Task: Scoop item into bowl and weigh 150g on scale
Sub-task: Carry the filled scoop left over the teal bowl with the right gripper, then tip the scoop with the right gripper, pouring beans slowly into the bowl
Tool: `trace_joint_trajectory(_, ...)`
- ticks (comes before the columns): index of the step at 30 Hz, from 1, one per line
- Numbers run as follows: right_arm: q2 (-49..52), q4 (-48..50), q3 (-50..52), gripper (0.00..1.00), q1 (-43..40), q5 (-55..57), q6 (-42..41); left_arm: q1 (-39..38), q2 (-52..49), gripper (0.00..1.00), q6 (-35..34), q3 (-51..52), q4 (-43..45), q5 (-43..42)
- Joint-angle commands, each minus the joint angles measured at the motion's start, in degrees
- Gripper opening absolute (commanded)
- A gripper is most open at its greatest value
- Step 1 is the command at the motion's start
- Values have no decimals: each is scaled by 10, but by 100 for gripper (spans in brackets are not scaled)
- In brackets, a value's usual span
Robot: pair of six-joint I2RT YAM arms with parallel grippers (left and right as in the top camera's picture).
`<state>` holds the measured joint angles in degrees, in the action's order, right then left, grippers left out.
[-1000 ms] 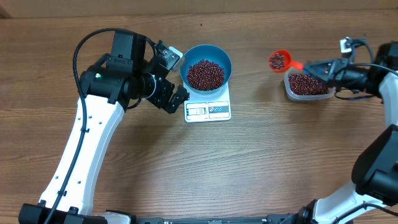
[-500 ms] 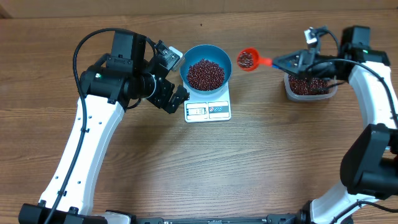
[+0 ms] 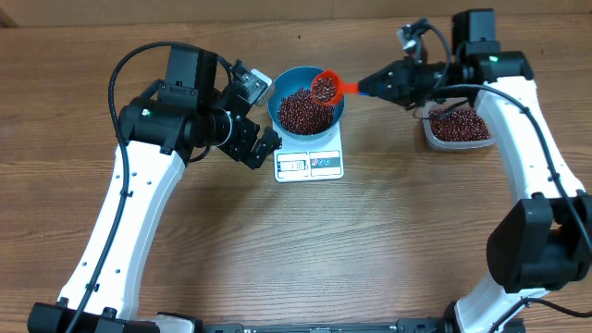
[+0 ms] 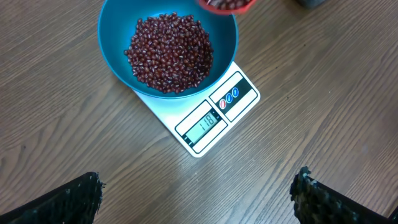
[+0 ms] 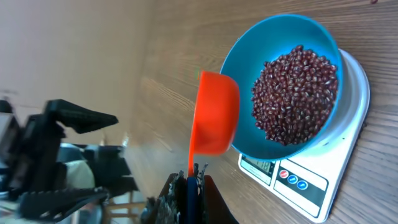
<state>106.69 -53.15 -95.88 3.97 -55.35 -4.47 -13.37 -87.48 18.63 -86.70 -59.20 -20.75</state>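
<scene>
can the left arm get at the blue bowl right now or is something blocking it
Probably yes. The left gripper hovers, jaws open, beside the scale, only bare table between it and the bowl. The orange scoop held by the right gripper hangs over the far rim, so that side is taken.

The white-and-black left arm (image 3: 139,194) bends inward at its elbow, and the left end effector (image 4: 198,198) is spread wide, fingers pointing down. The matching right arm (image 3: 532,139) stretches leftward, wrist rolled sideways, with the right end effector (image 3: 377,85) clamped tight.
</scene>
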Motion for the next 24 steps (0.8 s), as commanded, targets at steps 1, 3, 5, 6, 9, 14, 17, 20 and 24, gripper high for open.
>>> trace_joint_trajectory(1, 1, 3, -35, 4, 31, 73, -7, 2, 12, 100, 11, 3, -2, 4)
trace_joint_trajectory(3, 1, 1, -43, 4, 45, 115, -16, 2, 12, 99, 11, 3, -2, 4)
trace_joint_trajectory(5, 1, -1, -56, 4, 62, 156, -16, 2, 12, 100, 11, 3, -2, 4)
trace_joint_trajectory(6, 1, 0, -61, 4, 69, 171, -16, 2, 12, 100, 11, 3, -2, 4)
trace_joint_trajectory(9, 1, 0, -79, 4, 92, 228, -15, 2, 12, 100, 11, 3, -2, 4)
trace_joint_trajectory(14, 1, -17, -109, 4, 136, 340, -15, 2, 12, 100, 11, 3, -2, 4)
trace_joint_trajectory(17, 1, -28, -122, 4, 155, 387, -13, 2, 12, 99, 11, 3, -2, 4)
trace_joint_trajectory(20, 1, -36, -136, 4, 172, 427, -10, 2, 12, 99, 11, 3, -2, 4)
trace_joint_trajectory(24, 1, -42, -145, 4, 188, 468, -10, 2, 12, 99, 11, 3, -2, 4)
